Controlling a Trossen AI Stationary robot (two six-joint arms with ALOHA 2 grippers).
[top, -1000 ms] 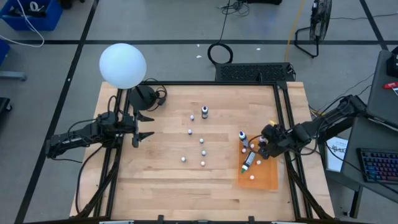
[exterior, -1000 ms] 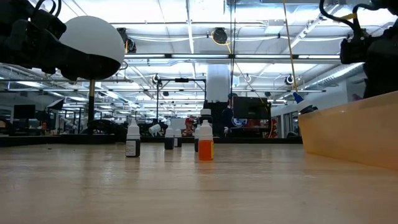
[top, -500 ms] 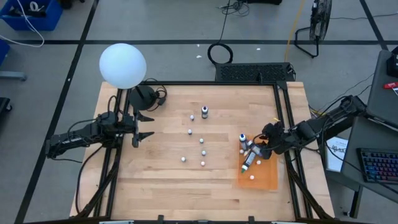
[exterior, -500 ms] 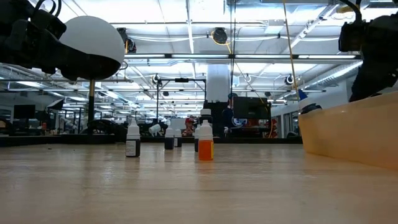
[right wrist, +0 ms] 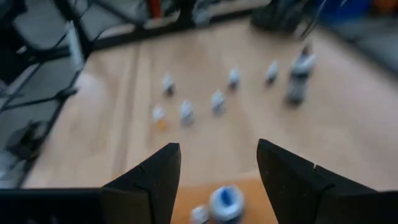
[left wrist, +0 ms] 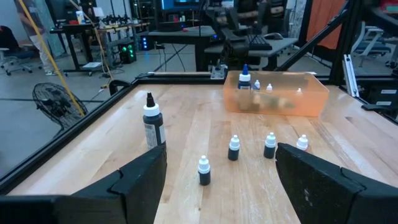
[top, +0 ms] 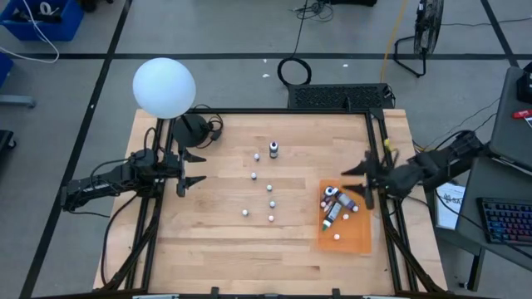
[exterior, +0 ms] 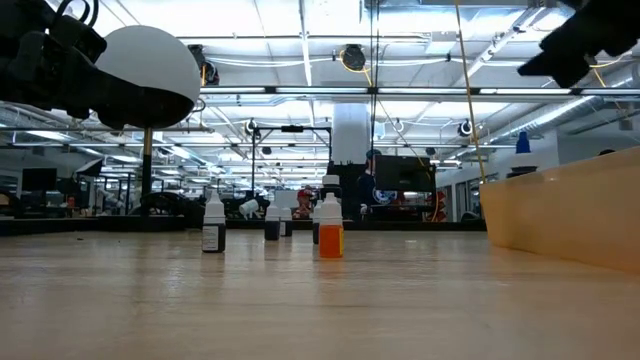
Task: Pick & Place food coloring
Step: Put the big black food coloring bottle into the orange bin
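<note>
Seven bottles (top: 271, 188) standing loose on the table (top: 216, 249) — several more in one orange tray (top: 357, 237).

We record a light wooden table (top: 208, 249) with a dark frame. Directly on it: seven food coloring bottles (top: 271, 188) standing loosely grouped near the centre, the tallest dark bottle (top: 273, 150) farthest back, and an orange tray (top: 362, 237) at the right edge. A white globe lamp (top: 164, 87) stands at the back-left corner.
</note>
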